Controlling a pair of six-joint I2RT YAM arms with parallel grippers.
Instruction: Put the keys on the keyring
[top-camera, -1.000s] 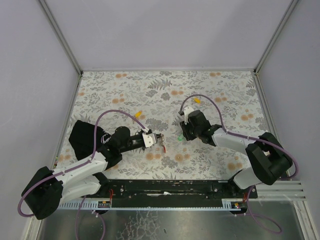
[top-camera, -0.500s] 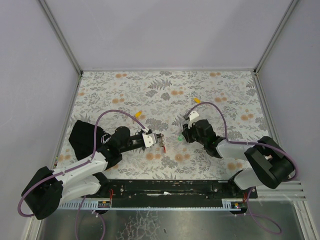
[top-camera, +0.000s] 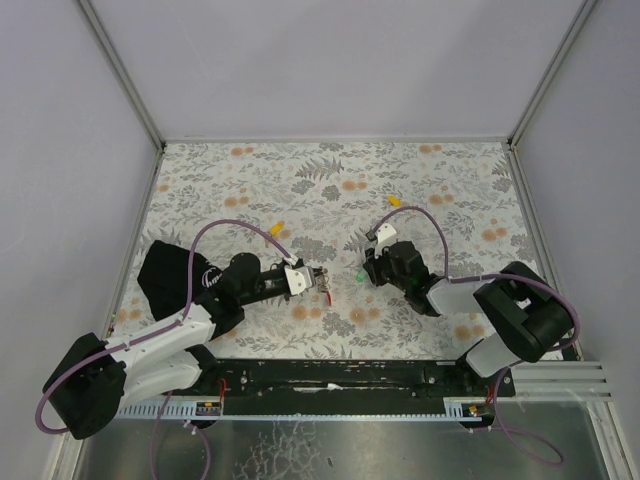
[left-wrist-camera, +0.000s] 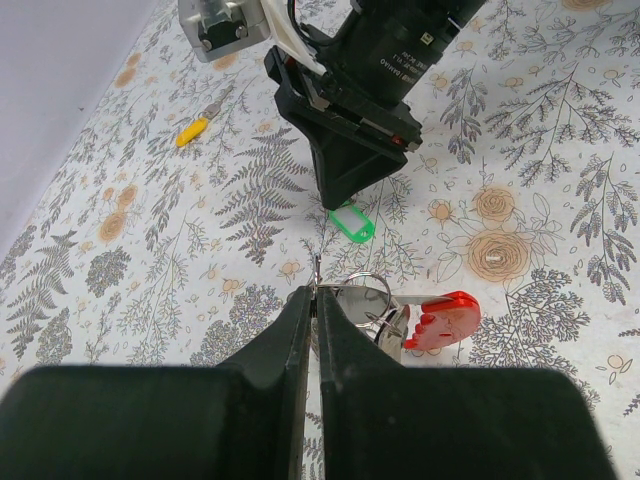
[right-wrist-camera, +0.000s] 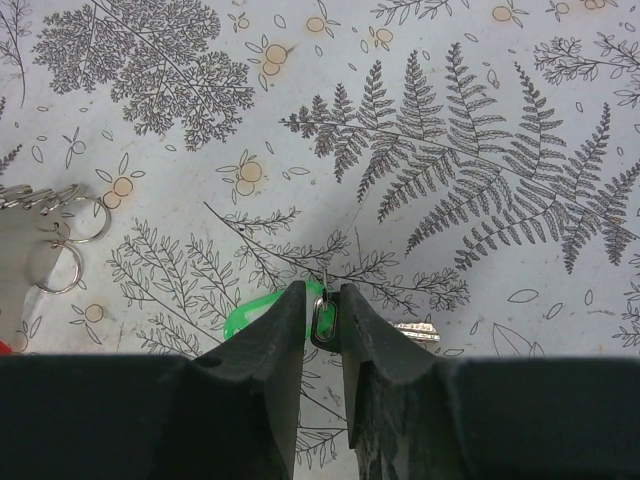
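Observation:
My left gripper (top-camera: 320, 279) (left-wrist-camera: 313, 296) is shut on the keyring (left-wrist-camera: 445, 320), pinching its metal rings (left-wrist-camera: 362, 298) well above the table, with the red tab hanging to the right. The green key (left-wrist-camera: 352, 222) (right-wrist-camera: 250, 312) lies a little beyond it. My right gripper (top-camera: 366, 270) (right-wrist-camera: 322, 300) is down on that key. Its jaws press close on either side of the dark head with its small ring, and the blade (right-wrist-camera: 415, 330) sticks out to the right. One yellow key (top-camera: 278, 227) (left-wrist-camera: 192, 131) lies a little left of centre, another yellow key (top-camera: 395, 200) behind the right arm.
The floral tablecloth (top-camera: 450, 180) covers the whole table, with grey walls on three sides. The purple cable (top-camera: 425, 205) loops over the right arm. The two grippers are only a short gap apart near the table's middle front.
The right gripper has turned and settled over the green key, and its jaws have narrowed around the key's head. The left arm and the keyring have stayed put.

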